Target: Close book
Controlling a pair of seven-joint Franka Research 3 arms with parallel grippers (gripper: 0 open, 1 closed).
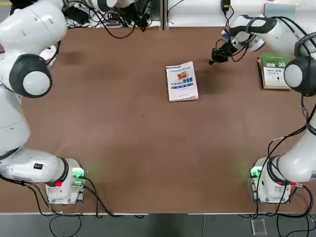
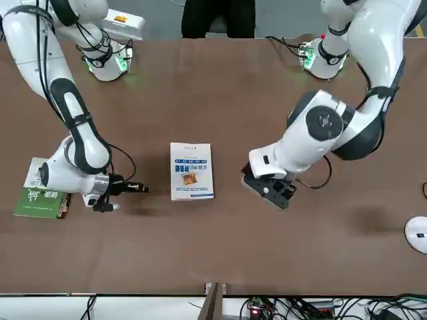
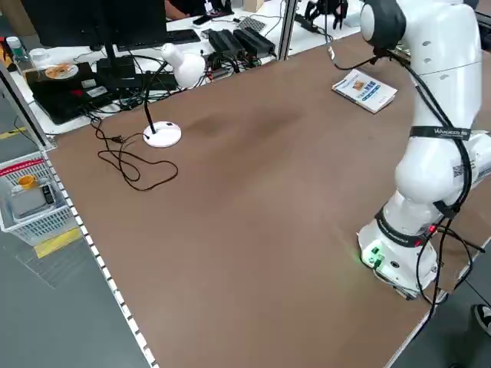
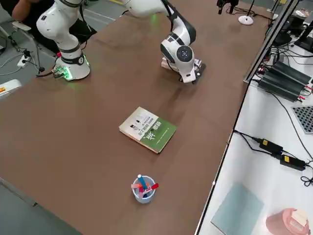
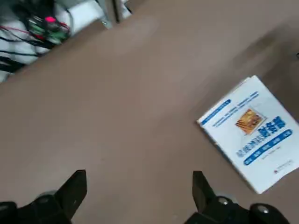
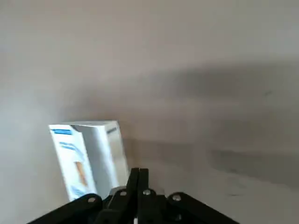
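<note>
Person [image 2: 218, 19] in dark trousers at the robot's side of the desk [image 1: 133, 163], behind the two arm bases. Out on the desk, off to the robot's right, a green-and-white covered book [image 4: 148, 129] lies flat, with a cup of pens [image 4: 144, 190] farther out to that side.

Around the middle lies the thin paperback [image 1: 182, 82], white cover up, its blue text and small orange picture showing — shut, or very nearly so. Just to its right hovers the right gripper [image 6: 139, 171], jaws clenched together with nothing between them, apart from the paperback. Farther across and left of the paperback, the left gripper [image 5: 139, 172] hangs over the desk — jaws released, spread wide and holding nothing.

Toward the far left stands a white lamp [image 3: 162, 134] on a round base, a loop of black cable [image 3: 138, 165] beside it. Beyond the far edge, a white table [image 4: 254, 181] carries more cables and a keyboard [image 4: 304, 119].
</note>
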